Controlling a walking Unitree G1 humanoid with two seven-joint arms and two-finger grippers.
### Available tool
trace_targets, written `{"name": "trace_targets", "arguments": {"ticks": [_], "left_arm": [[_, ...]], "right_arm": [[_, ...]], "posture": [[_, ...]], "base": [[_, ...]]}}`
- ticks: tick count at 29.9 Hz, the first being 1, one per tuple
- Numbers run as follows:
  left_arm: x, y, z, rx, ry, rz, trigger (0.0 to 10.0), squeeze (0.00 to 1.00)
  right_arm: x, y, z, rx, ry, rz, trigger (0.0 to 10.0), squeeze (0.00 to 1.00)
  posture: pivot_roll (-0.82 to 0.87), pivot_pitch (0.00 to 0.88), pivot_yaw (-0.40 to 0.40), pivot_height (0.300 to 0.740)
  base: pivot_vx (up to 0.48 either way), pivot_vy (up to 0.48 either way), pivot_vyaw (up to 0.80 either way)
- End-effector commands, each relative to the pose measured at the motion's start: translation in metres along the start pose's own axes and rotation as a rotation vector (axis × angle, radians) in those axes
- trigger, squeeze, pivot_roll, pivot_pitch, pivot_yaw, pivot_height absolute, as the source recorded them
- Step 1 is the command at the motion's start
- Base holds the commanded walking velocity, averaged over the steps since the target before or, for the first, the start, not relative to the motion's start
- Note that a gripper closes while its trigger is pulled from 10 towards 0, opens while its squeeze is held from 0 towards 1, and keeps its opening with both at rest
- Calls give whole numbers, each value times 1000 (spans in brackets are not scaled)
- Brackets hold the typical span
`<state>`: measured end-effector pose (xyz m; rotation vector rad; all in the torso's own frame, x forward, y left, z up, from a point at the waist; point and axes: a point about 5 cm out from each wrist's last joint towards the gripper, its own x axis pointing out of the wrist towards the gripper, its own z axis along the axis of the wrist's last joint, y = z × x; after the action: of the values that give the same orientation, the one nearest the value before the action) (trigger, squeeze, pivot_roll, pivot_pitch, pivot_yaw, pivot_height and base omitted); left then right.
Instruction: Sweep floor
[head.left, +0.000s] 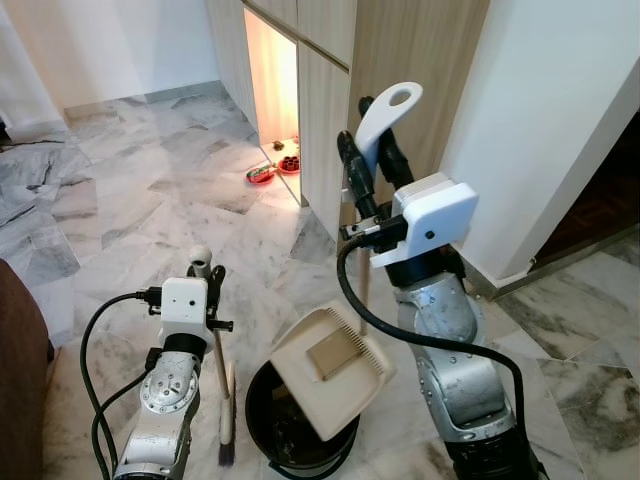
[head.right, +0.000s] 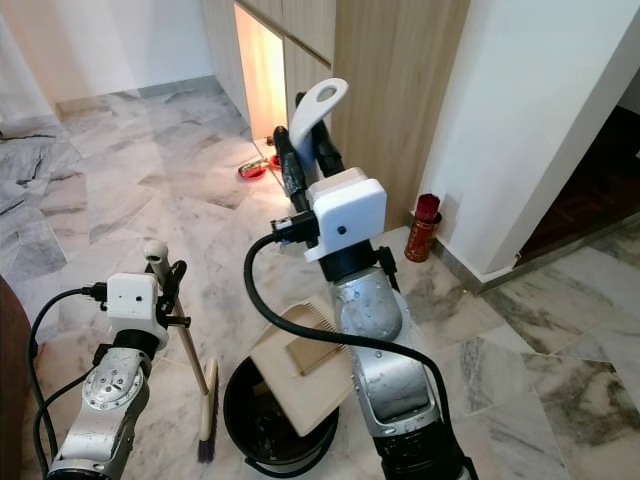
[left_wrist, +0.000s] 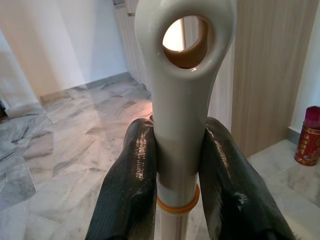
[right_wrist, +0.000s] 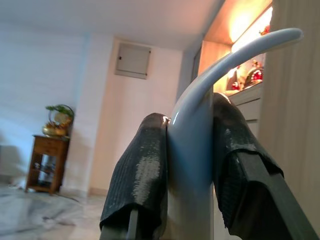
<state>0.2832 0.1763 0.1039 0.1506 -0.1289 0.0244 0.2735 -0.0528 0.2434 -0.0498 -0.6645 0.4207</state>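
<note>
R gripper (head.left: 372, 160) raised high, fingers clamped on the white dustpan handle (head.left: 388, 112); the dustpan (head.left: 332, 368) hangs tilted over a black bin (head.left: 262, 420), contents too dark to tell. L gripper (head.left: 207, 272) low, fingers closed on the broom (head.left: 222, 385) handle w/ bristles on the marble floor (head.left: 150, 210). Open floor to the L & ahead; wood cabinet (head.left: 400, 60) & wall close on the R.

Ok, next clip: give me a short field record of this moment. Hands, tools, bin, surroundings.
left hand: shut on the broom handle, broom upright, bristles at the floor
right hand: shut on the dustpan handle
dustpan: tilted over the bin
bin: black, round, on the marble floor between the arms
surroundings: wooden cabinet with a lit niche; red canister by the white wall
</note>
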Motion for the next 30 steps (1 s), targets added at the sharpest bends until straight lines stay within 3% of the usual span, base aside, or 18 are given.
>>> {"name": "trace_targets", "arguments": {"ticks": [1,8,25,30], "left_arm": [[4,2,13,1,-65,3,10000,0],[5,-2,13,-6,-69,-16,10000,0],[5,-3,13,2,-73,-24,10000,0],[5,-4,13,2,-71,-28,10000,0]], "right_arm": [[3,9,22,-1,-121,29,10000,0],[0,26,18,-46,-138,116,10000,0],[2,32,22,-91,-172,156,10000,0],[-2,41,17,-151,-172,225,10000,0]], "posture": [[8,0,0,740],[6,0,1,740],[5,0,-2,740],[9,0,-4,740]], "base": [[0,0,0],[0,0,0],[0,0,0],[0,0,0]]}}
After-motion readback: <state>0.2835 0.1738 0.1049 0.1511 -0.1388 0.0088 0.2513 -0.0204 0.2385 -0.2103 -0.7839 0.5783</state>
